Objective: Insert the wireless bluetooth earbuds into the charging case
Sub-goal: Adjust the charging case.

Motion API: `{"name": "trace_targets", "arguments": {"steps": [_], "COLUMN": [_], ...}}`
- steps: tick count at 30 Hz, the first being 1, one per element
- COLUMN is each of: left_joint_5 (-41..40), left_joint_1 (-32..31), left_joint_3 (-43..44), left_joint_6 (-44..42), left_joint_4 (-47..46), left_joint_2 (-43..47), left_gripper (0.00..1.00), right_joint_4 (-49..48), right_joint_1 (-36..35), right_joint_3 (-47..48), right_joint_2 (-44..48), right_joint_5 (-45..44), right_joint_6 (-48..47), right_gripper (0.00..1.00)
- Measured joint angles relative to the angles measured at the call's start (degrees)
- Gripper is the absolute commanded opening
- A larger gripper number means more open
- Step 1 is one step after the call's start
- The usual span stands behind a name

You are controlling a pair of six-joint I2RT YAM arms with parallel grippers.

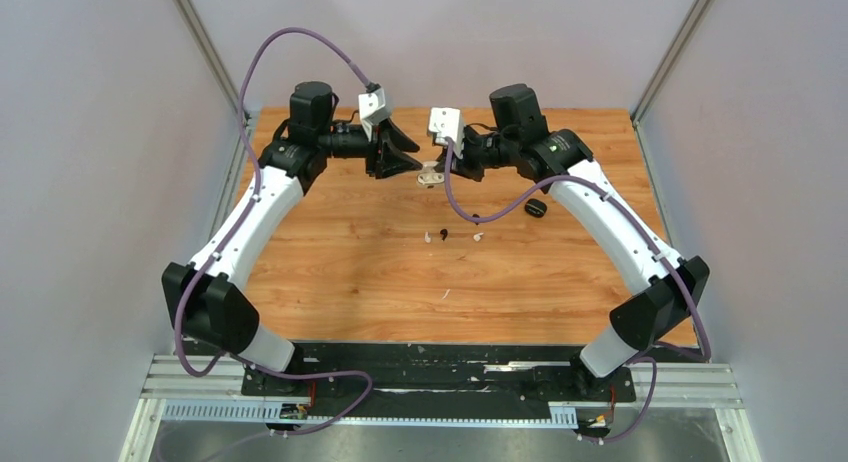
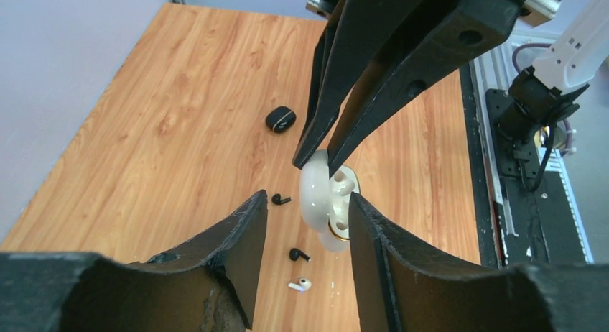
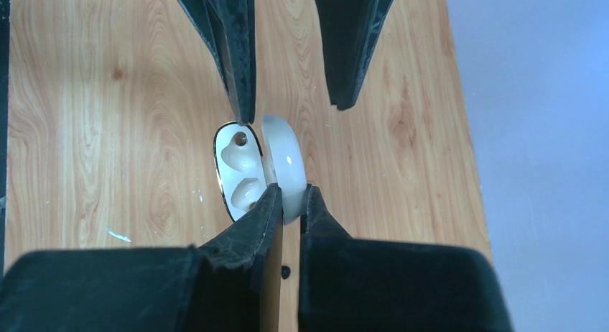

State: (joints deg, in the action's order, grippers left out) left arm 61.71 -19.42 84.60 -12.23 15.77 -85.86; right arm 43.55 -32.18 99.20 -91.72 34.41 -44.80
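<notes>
Steadying the glossy white clamshell case [image 3: 284, 159], pinched open-lidded in the closed right end effector [image 3: 291, 195], should let the half-open, empty left end effector [image 2: 307, 197] take it over above the wooden tabletop.

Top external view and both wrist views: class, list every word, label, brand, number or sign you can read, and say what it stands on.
No text can be read in any view.
White charging case: no print shows on it.
Black charging case: no marking legible.
Green spot on the right arm: too small to read.
</notes>
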Motion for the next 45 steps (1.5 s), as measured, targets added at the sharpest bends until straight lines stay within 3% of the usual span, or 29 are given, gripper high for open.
{"name": "trace_targets", "arguments": {"steps": [11, 38, 40, 45], "left_joint_5": [-2.12, -4.92, -4.85, -4.55], "left_joint_1": [-0.57, -3.06, -3.04, -2.99], "left_joint_3": [0.72, 0.44, 0.17, -0.57], "left_joint_6": [-3.08, 0.42, 1.11, 2.80], "left_joint_4": [5.95, 2.32, 1.49, -0.15], "left_joint_2": [-2.32, -2.75, -2.75, -2.75], "left_gripper": [0.46, 0.29, 0.30, 0.42], "right_joint_4": [-1.46, -3.04, -3.15, -3.21], "right_joint_1": [-1.20, -1.77, -1.75, -1.77], "right_joint_3": [-0.44, -0.94, -0.94, -1.25], "right_joint_2": [0.87, 0.87, 0.87, 0.87], "right_joint_5": [-2.69, -4.44, -4.57, -4.81], "right_joint_6": [-0.74, 0.33, 0.59, 0.81], "right_gripper": [0.00, 0.00, 0.00, 0.00]}}
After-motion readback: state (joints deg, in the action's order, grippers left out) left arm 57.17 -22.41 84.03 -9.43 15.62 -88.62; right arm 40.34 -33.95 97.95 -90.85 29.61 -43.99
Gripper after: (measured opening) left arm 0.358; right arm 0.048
